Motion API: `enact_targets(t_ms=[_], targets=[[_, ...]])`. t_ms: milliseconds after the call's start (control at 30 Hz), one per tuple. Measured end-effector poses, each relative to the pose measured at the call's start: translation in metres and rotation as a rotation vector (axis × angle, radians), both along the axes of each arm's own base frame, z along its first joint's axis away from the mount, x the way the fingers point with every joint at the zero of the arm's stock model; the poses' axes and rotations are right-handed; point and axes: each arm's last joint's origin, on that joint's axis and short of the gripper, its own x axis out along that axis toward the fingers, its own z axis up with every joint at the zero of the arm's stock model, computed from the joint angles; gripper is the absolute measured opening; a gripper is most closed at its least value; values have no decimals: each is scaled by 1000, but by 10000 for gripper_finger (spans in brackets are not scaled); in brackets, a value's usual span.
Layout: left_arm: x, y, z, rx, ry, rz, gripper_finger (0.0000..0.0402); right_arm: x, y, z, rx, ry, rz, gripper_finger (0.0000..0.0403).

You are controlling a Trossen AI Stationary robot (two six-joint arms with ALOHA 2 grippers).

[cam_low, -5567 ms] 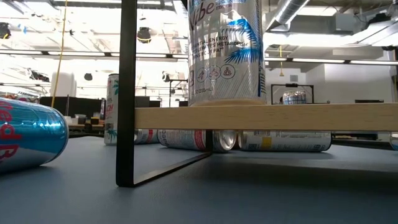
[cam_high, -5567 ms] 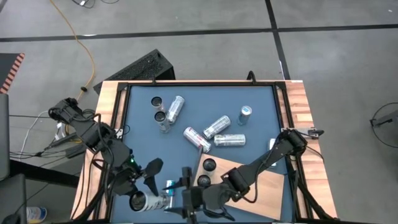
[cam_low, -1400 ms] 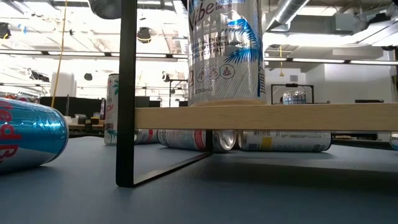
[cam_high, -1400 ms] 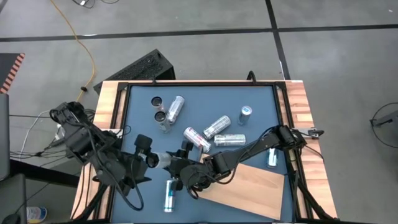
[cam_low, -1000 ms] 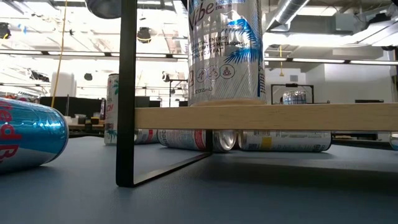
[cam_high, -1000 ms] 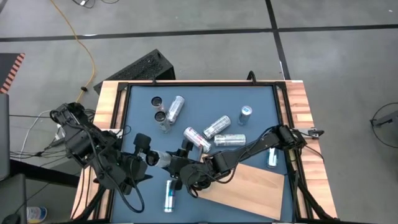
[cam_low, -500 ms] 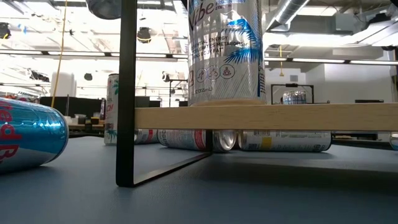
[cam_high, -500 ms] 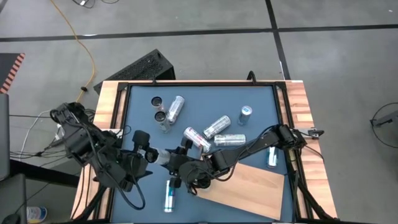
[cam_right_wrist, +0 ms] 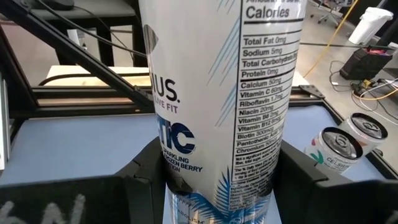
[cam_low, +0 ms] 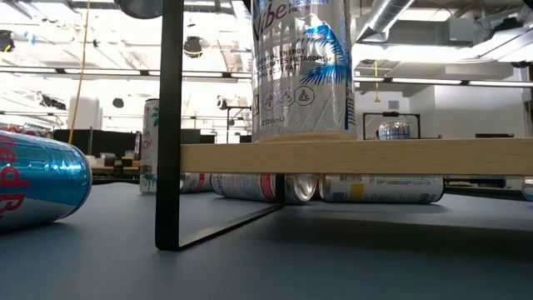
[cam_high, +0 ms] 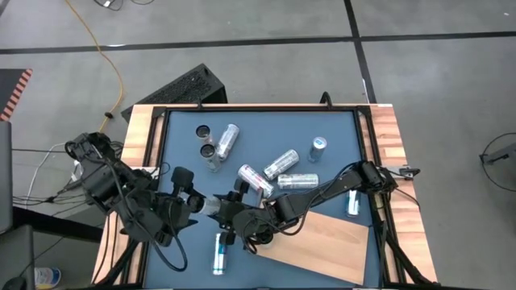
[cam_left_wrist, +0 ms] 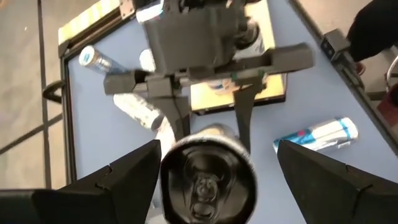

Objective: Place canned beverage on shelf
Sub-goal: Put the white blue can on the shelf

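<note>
**A:** Where is the can right now?

**B:** It is in the air, just left of centre in the lower half of the overhead view, lying roughly level between the two arms. It hangs over the blue worktop, off the left end of the shelf, and is not on it.

**A:** Which pincer has it?

**B:** The right pincer. Its wrist camera shows the can's white side with the nutrition label filling the frame, and a dark finger pressed on either side. The left wrist camera looks at that grip head-on and shows the two thin fingers clamped on the can's body.

**A:** And the left pincer?

**B:** It is released. Its fingers stand spread on either side of the can's top end, and a gap shows between them and the can. It sits around the can without gripping it.

**A:** Where is the shelf?

**B:** It is the pale wooden board lying at a slant in the lower right of the overhead view. The right arm crosses above its upper left part. From worktop height its edge runs across the middle of the frame, with a black leg at the left. Two cans stand upright on top.

**A:** Anything else on the worktop?

**B:** A blue can lies at lower left, beneath the pincers. Several more cans are scattered across the upper middle, some lying and some upright.
</note>
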Motion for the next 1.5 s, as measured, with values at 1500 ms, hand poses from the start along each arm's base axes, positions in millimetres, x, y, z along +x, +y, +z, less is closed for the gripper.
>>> enact_targets(t_ms=[1500], targets=[[14,9,-15,10,76,-21,241,-39,9,32,-114,173,112,259]])
